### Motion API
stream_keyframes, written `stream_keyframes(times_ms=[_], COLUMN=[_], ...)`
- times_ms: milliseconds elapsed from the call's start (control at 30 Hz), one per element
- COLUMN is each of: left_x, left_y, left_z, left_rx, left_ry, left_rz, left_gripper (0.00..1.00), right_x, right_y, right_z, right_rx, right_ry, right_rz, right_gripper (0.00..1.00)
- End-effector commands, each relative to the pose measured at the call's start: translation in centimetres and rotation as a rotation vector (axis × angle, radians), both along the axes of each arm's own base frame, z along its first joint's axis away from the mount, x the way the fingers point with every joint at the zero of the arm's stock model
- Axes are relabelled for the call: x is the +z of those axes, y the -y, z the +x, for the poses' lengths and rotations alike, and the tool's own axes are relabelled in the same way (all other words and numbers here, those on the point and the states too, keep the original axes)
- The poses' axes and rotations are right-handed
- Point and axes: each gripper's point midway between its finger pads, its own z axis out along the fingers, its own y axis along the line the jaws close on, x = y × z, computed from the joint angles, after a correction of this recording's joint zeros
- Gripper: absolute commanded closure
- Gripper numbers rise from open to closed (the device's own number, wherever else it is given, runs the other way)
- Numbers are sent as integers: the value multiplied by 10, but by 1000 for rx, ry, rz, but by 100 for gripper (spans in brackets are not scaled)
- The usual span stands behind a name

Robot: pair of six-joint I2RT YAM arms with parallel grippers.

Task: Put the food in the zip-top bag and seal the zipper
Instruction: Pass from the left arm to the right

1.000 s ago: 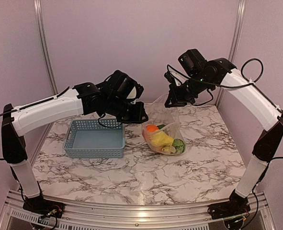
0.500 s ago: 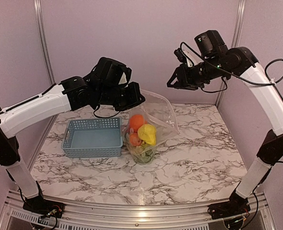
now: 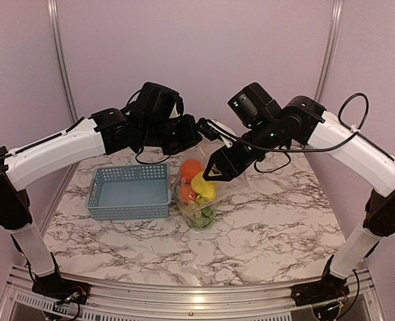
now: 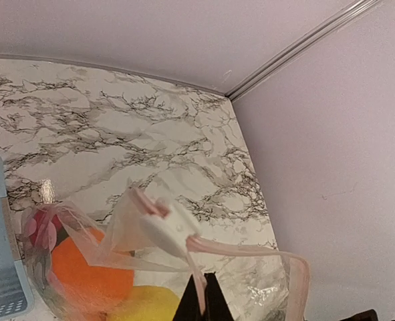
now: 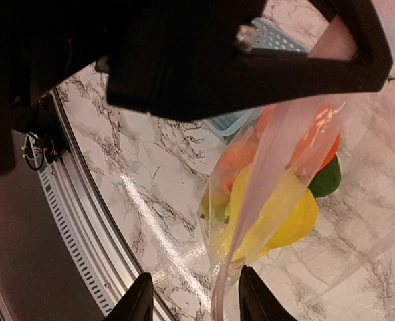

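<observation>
While end effector pinches zipper, food bagged

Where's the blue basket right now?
In the top view, the basket sits on the left half of the marble table, just left of the zip-top bag.

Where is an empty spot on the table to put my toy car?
The biggest bare spot is the front of the marble table, between the blue basket, the bag and the near edge. Another is on the right, between the bag and the right arm. The middle back is crowded, because the left arm and right arm meet over the bag.
</observation>
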Motion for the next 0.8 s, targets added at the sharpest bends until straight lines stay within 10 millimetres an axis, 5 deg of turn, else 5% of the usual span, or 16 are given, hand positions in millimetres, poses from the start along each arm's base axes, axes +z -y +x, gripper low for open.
stream_keyframes(times_ms=[0,100,200,267,367,500,533,633,767], left_x=[27,30,33,36,45,70,85,86,49], left_y=[3,0,-3,-7,-24,-63,-76,-95,-103], left_z=[6,6,5,5,3,-9,-19,-40,-50], left_rx=[1,0,0,-5,-12,-27,-44,-134,-250], left_ry=[49,52,55,63,112,350,444,660,768], left_rz=[-69,-73,-76,-75,-55,25,21,65,146], left_gripper=[100,100,98,89,55,24,20,14,13], right_x=[12,16,15,15,25,52,57,54,37], right_y=[-11,-14,-15,-15,-12,-9,-9,-9,-8], right_z=[5,14,25,32,38,20,12,-7,-21], right_rx=[39,16,-19,-45,-69,26,60,135,184], right_ry=[94,128,162,183,221,265,268,234,163], right_rz=[-1,-7,-12,-21,-20,54,83,125,114], right_gripper=[59,67,88,100,100,100,100,100,100])
